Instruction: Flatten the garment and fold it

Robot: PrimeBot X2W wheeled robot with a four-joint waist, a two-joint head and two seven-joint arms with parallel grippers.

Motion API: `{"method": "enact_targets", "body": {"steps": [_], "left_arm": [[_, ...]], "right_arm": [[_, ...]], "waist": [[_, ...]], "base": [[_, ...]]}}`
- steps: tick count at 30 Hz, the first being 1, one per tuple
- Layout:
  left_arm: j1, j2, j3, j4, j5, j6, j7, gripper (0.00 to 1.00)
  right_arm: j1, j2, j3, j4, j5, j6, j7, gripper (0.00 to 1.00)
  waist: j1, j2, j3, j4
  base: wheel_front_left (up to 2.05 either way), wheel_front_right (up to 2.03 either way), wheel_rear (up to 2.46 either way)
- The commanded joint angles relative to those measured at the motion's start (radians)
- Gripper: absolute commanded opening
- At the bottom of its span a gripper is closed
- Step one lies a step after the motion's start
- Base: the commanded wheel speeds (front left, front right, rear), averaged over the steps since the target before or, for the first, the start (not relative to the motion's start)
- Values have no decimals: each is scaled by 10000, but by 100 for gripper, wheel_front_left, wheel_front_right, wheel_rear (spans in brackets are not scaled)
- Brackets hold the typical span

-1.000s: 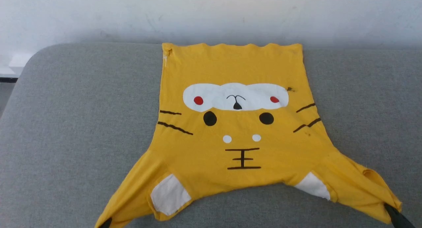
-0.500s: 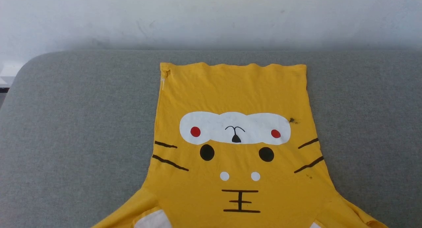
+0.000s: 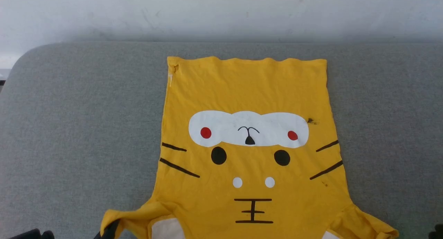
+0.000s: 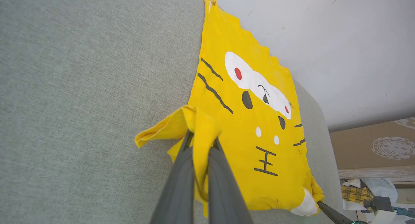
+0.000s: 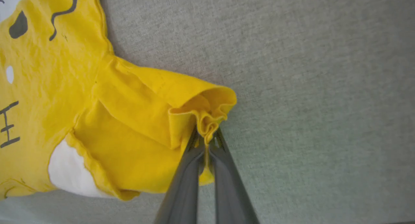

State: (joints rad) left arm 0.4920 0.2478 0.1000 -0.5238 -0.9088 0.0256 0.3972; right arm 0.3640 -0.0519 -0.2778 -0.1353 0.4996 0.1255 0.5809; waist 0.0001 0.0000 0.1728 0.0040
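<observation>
Garment [image 3: 249, 93] spread print-up mid-frame on grey cushion [image 3: 69, 128], hem toward top. Sleeves [image 5: 146, 97] pinched tight at head view's lower corners: left gripper [image 4: 201, 141] clamped on one, right gripper [image 5: 206, 136] on the other. Likely held there to tug sleeves outward and flatten before folding.

Garment [image 3: 249, 90]: thin matt cloth, softly creased; print flat, smooth. Worktop [image 3: 79, 128]: coarse woven fabric, matt. My jaws: smooth, matt.

Bright, even diffuse light; soft shadow along wall [image 3: 221, 10] base; head view sharp, wrist views wide-angle warped, slightly soft.
</observation>
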Motion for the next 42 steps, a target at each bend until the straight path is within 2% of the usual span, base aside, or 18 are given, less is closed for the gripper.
{"method": "enact_targets", "body": {"steps": [1, 3, 4, 6, 7, 8, 11, 16, 19, 20, 24, 27, 31, 32, 35, 38, 42], "left_arm": [[-241, 67, -92, -68, 165, -71, 28, 0], [-363, 100, -150, -122, 294, -55, 13, 0], [-405, 112, -158, -152, 356, -48, -13, 0], [-458, 108, -179, -197, 430, -35, -57, 0], [-475, 106, -202, -207, 455, -36, -68, 0], [-481, 107, -230, -216, 477, -39, -70, 0], [-412, 61, -273, -270, 468, -51, -109, 0], [-233, 17, -297, -363, 425, -123, -193, 0], [-313, 16, -333, -374, 408, -206, -251, 0], [-313, 16, -333, -374, 408, -206, -251, 0], [-608, -10, -438, -315, 387, -374, -380, 0], [-864, -57, -550, -213, 372, -510, -491, 0], [-1196, -139, -713, -81, 379, -710, -689, 0], [-1294, -152, -769, -51, 388, -759, -726, 0], [-1562, -170, -902, 43, 443, -869, -827, 0], [-1779, -188, -1051, 113, 467, -981, -916, 0], [-2045, -223, -1271, 240, 475, -1109, -1019, 0]], "right_arm": [[-225, 16, 91, 296, -203, 52, -125, 0], [-389, 16, 131, 691, -378, 52, -308, 2], [-456, 16, 150, 860, -457, 52, -374, 10], [-592, 16, 104, 1098, -613, 52, -582, 45], [-634, 16, 85, 1154, -697, 52, -656, 93], [-647, 16, 41, 1162, -628, 52, -646, 100], [-646, 16, -159, 435, -462, 52, -424, 100], [-1188, -151, -953, -2510, -727, 52, 518, 100], [-2328, -584, -1313, -3878, -1042, 52, 1151, 100], [-2328, -584, -1313, -3878, -1042, 52, 1151, 100], [-4625, -1170, -1174, -4593, -1453, 52, 1754, 100], [-6613, -1546, -776, -4106, -1664, 52, 1847, 100], [-8920, -1366, -229, -2393, -2029, 52, 2011, 100], [-9343, -1532, 5, -1952, -2317, 52, 2021, 100], [-10331, -1574, 319, -687, -2899, 52, 2139, 100], [-11134, -1269, -4, 492, -3587, 52, 2303, 100], [-11636, -1348, -278, 1663, -4702, 52, 2590, 100]], "waist": [[-1, 0, 98, 92], [-1, 0, 144, 128], [-1, 0, 162, 134], [-1, 0, 202, 140], [-1, 0, 203, 152], [-1, 0, 192, 165], [-1, 0, 117, 181], [-1, 0, 218, 295], [-1, 0, 466, 481], [-1, 0, 466, 481], [-1, 0, 1003, 815], [-1, 0, 1446, 1090], [-1, 0, 2036, 1421], [-1, 0, 2182, 1529], [-1, 0, 2595, 1808], [-1, 0, 3007, 2077], [-1, 0, 3486, 2426]], "base": [[0, 0, 0], [0, 0, 0], [0, 0, 0], [0, 0, 0], [0, 0, 0], [0, 0, 0], [0, 0, 0], [0, 0, 0], [0, 0, 0], [0, 0, 0], [0, 0, 0], [0, 0, 0], [0, 0, 0], [0, 0, 0], [0, 0, 0], [0, 0, 0], [0, 0, 0]]}}
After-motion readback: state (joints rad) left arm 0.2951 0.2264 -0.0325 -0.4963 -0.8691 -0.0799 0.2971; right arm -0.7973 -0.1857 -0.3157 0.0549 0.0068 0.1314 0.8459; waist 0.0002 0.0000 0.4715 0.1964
